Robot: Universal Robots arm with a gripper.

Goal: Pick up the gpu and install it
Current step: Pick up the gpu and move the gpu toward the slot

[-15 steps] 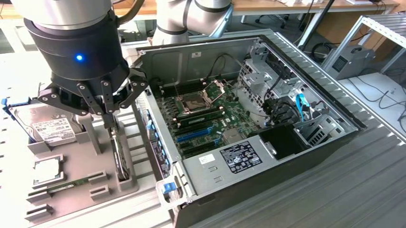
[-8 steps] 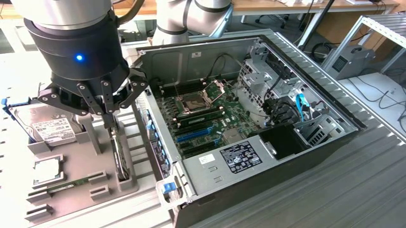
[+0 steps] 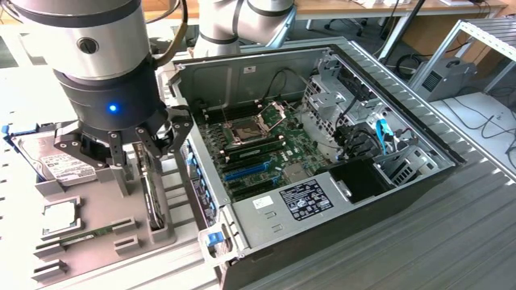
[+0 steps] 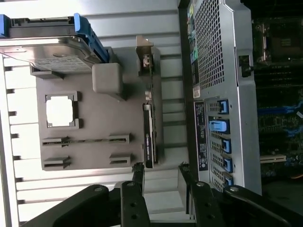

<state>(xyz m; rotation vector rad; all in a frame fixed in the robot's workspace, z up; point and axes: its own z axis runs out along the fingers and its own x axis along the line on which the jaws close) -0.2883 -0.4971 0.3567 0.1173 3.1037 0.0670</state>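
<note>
As the arm hangs over the grey holder tray (image 3: 105,208) on the exterior view's left, its gripper (image 3: 137,154) sits right above the gpu (image 3: 153,199). The two black fingers (image 4: 137,177) stand apart with clear space between them, nothing clamped and nothing carried.

The gpu is in the tray, standing on its long edge in a slot along the side nearest the computer case (image 3: 266,220). From the wrist view it reads as a thin dark strip, with its silver bracket (image 4: 144,52) at the end away from the fingers. The card's near end lies just ahead of one fingertip, closer to that finger than to the other. Whether finger meets card, I can't tell.

Across the tray, the hard drive (image 3: 52,163) with its white label rests at one end, propped beside a grey block (image 4: 106,78). A square processor chip (image 3: 60,217) sits in its own recess, well apart from the card. The narrow memory stick (image 3: 84,237) lies in a slot beyond it.

Over on the exterior view's right, the case lies open on the slatted metal table (image 3: 451,235). The green motherboard (image 3: 258,157) faces up, with the processor socket (image 3: 246,130) near its middle and blue slots (image 3: 241,172) just beside that. A row of blue tabs (image 4: 220,125) lines the case edge facing the tray.
</note>
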